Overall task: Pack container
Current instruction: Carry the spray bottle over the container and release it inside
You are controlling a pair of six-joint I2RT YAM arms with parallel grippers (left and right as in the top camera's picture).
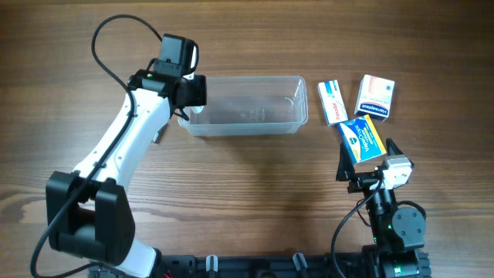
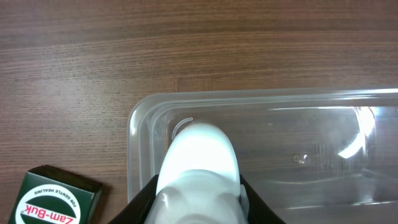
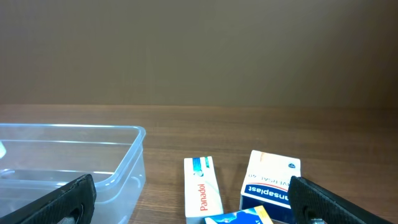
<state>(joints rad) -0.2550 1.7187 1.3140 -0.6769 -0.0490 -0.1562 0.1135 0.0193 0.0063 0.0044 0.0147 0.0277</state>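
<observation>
The clear plastic container [image 1: 244, 128] lies at the middle back of the table. My left gripper [image 1: 191, 91] hovers over its left end and is shut on a white bottle [image 2: 199, 152], held above the container's left inside edge [image 2: 133, 124]. My right gripper [image 1: 368, 156] is open and empty, held level just short of a blue and yellow box [image 1: 361, 139]. In the right wrist view its fingers [image 3: 199, 208] stand wide apart, with the container's corner [image 3: 134, 132] at the left.
A white Panadol box [image 1: 332, 101] [image 3: 203, 190] and a Hansaplast box [image 1: 376, 96] [image 3: 271, 182] lie right of the container. A green Zam-Buk box [image 2: 53, 199] lies on the table just left of the container, under my left arm.
</observation>
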